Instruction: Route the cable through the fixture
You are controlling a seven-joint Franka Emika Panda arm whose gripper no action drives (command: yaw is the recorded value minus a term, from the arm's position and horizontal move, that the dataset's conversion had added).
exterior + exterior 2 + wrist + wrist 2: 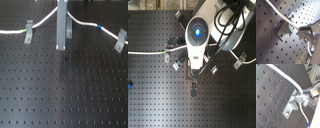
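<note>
Here, cable [283,74] in pincer [303,97] grip.

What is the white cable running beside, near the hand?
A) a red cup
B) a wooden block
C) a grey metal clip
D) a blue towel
C: in the first wrist view the cable runs beside a grey clip bolted to the black board, right next to the hand.

**Camera setup**

First exterior view: low, oblique across the board [60,95]. Second exterior view: directly overhead, arm [197,37] centred. Both wrist views: very close on the fixture [284,27]; all four share it.
</note>
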